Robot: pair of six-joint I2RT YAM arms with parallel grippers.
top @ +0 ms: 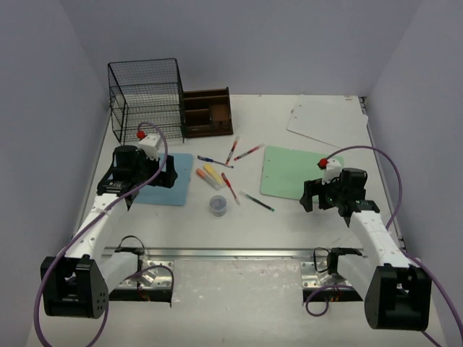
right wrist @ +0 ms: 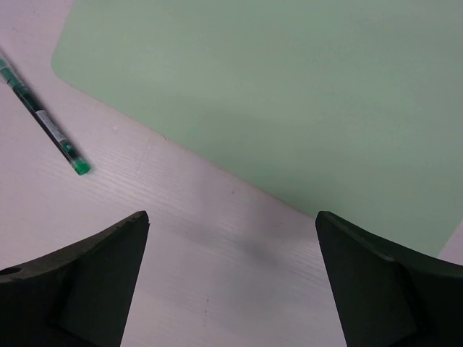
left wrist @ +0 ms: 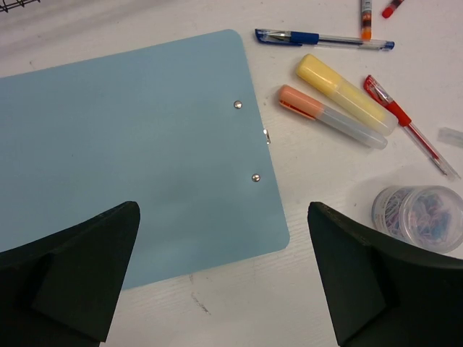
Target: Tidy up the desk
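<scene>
The desk [top: 282, 228] is a white tabletop. On it lie a blue clipboard [top: 172, 181] at the left, a green clipboard [top: 293, 171] at the right, and loose pens between them. My left gripper [top: 160, 176] is open and empty above the blue clipboard's near right corner [left wrist: 145, 144]; in the left wrist view the left gripper [left wrist: 223, 210] frames the clipboard's near edge and a strip of desk. My right gripper [top: 323, 199] is open and empty over the green clipboard's near edge [right wrist: 304, 94]; in the right wrist view the right gripper [right wrist: 231, 217] hangs over bare desk.
A black wire-mesh rack [top: 145, 97] and a brown wooden organiser [top: 207, 112] stand at the back left. A white clipboard [top: 325, 119] lies back right. Yellow [left wrist: 343, 92] and orange [left wrist: 325, 116] highlighters, a blue pen [left wrist: 322, 40], a red pen [left wrist: 405, 123], a green pen [right wrist: 43, 119] and a paper-clip jar [left wrist: 419, 217] lie mid-desk. A metal rail [top: 231, 253] runs along the near edge.
</scene>
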